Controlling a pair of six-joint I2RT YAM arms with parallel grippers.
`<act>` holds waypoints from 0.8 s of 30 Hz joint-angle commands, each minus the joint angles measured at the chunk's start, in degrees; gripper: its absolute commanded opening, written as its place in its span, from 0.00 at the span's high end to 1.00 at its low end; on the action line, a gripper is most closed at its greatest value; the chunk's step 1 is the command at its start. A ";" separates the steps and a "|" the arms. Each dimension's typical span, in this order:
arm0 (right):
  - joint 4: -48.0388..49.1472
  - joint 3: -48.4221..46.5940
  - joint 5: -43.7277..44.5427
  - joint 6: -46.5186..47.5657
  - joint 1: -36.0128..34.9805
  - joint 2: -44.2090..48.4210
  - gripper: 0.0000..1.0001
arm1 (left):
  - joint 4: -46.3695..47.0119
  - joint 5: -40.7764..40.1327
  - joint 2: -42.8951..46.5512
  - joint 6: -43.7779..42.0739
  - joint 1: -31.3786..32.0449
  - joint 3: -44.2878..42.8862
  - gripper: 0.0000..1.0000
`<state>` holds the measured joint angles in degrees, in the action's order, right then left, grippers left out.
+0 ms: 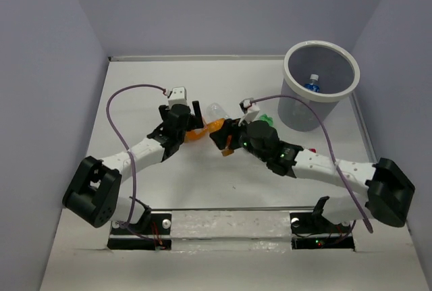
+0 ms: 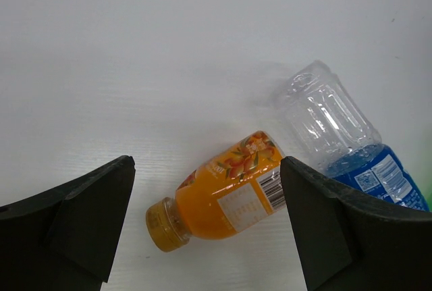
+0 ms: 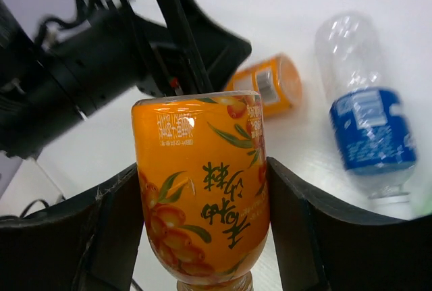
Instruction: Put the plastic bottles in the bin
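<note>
Right gripper [image 3: 202, 166] clamps one orange bottle [image 3: 202, 203] — we see left gripper [image 2: 208, 163], jaws apart, over a second orange bottle [image 2: 223, 196] on white table [image 1: 135, 95]; pale walls [image 1: 47, 68], bin [image 1: 300, 112] far right.

The near orange bottle [image 3: 202, 190] fills the middle of the right wrist view. On it are two rows of big dark signs that look like Chinese writing. They seem to be upside down, and I cannot read them. At 10 o'clock on that bottle is a small block of white print, too tiny to read. The lying orange bottle [image 2: 226, 193] in the left wrist view has a white patch with small grey print. At its 3 o'clock end is a black barcode [image 2: 272, 190], but no number shows clearly. At 2 o'clock from it lies the clear bottle [image 2: 331, 119]. Its blue label [image 2: 378, 173] has little white boxes of print, also too tiny to read. No brand name can be made out.
</note>
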<state>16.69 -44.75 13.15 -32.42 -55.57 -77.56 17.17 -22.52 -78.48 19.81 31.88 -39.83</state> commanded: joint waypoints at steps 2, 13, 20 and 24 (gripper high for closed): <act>-8.58 -9.11 10.39 11.50 3.88 14.32 0.48 | 4.36 4.93 4.12 -3.19 -0.06 1.77 0.01; -13.26 -33.63 16.03 29.25 33.75 11.57 0.53 | 12.10 16.10 2.28 -9.62 0.03 6.53 0.01; -21.25 -45.59 6.55 27.25 50.99 -3.46 0.51 | 12.01 17.69 5.25 -8.13 0.11 8.02 0.01; -25.29 -46.65 3.90 25.40 53.02 -5.58 0.11 | 11.66 18.74 6.67 -6.81 0.38 8.72 0.01</act>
<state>-2.96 -88.29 20.99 -6.17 -4.01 -83.81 26.39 -5.61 -74.70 12.40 31.81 -31.88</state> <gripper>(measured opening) 0.740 0.989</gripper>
